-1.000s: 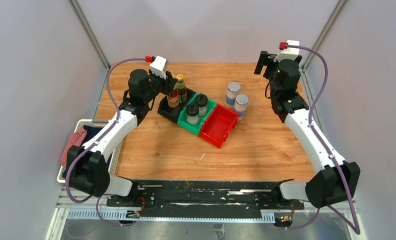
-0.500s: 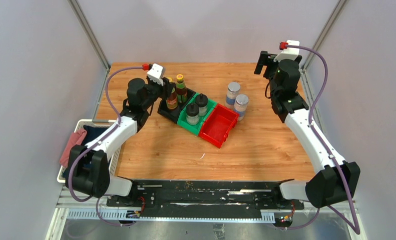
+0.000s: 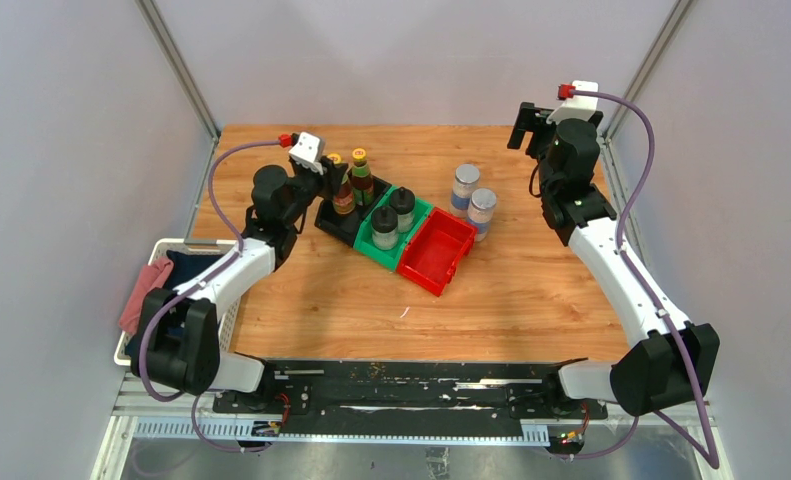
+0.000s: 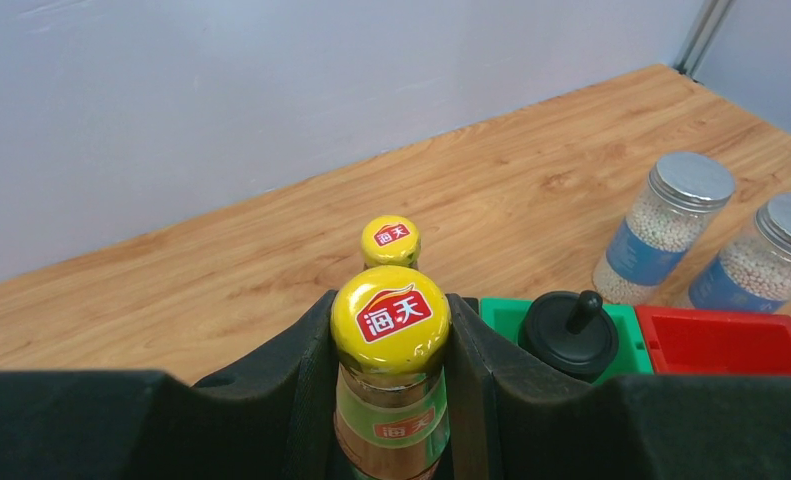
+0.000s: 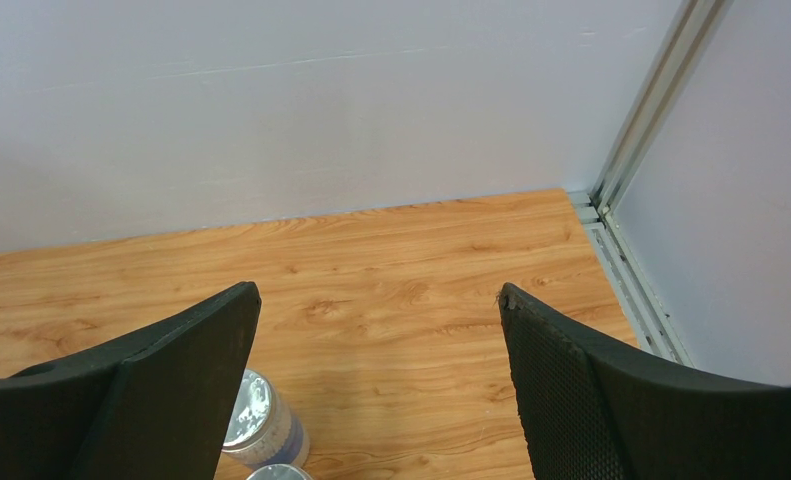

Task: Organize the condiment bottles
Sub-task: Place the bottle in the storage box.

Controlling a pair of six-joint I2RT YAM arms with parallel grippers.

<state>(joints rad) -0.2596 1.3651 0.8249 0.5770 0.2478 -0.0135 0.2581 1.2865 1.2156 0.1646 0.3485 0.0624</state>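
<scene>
The table (image 3: 531, 290) is smooth wood, the yellow cap (image 4: 390, 320) shines, the shaker lid (image 4: 691, 177) is metal, the red bin (image 4: 726, 340) is plastic.

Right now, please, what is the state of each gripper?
Left gripper: closed on the dark brown glass bottle with the yellow cap.
Right gripper: open, fingers wide apart, holding nothing.

Three plastic bins on a wooden table (image 3: 491, 290)
Green bin (image 3: 420, 209) in the middle; black bin (image 3: 328, 222) touching its left side, red bin (image 3: 436, 250) its right; white basket (image 3: 171, 243) holding a pink cloth (image 3: 141, 295) well to its left.
</scene>
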